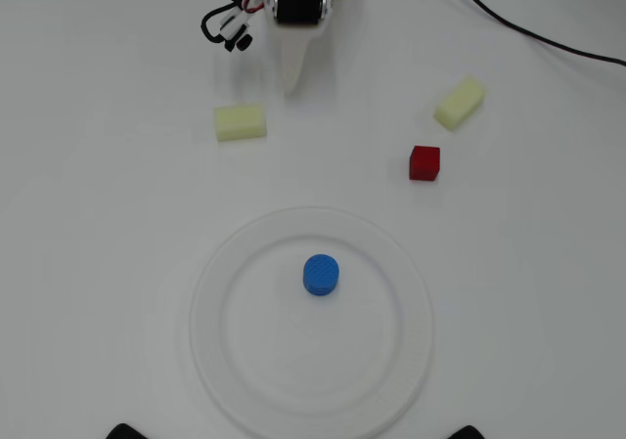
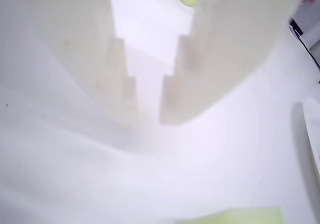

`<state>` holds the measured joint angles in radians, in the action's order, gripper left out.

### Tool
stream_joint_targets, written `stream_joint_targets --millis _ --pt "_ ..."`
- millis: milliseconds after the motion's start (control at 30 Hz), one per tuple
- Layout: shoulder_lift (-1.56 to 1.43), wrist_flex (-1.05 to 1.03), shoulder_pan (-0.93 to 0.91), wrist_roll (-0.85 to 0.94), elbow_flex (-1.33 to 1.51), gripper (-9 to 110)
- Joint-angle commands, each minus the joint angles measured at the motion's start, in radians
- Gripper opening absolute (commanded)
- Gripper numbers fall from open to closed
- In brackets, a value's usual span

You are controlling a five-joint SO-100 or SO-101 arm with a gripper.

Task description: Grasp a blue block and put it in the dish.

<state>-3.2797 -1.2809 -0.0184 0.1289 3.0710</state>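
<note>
The blue block (image 1: 321, 275) is a short bright blue cylinder lying inside the dish (image 1: 391, 371), a large round white plate, a little above its middle in the overhead view. My gripper (image 1: 292, 85) is at the top of that view, well away from the dish, pointing toward it. In the wrist view my gripper (image 2: 148, 116) shows blurred white fingers (image 2: 200, 79) nearly together with nothing between them. The block and dish are not recognisable in the wrist view.
A pale yellow block (image 1: 241, 122) lies just left of the gripper tip, and another (image 1: 460, 103) to the upper right. A red cube (image 1: 424, 163) sits above the dish's right side. A black cable (image 1: 528, 33) crosses the top right.
</note>
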Motion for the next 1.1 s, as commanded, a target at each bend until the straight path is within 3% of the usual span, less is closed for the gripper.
stream_joint_targets --millis 0,1067 --pt "-0.166 0.006 -0.009 0.003 0.117 3" --pt "-0.166 0.006 -0.009 0.003 0.117 3"
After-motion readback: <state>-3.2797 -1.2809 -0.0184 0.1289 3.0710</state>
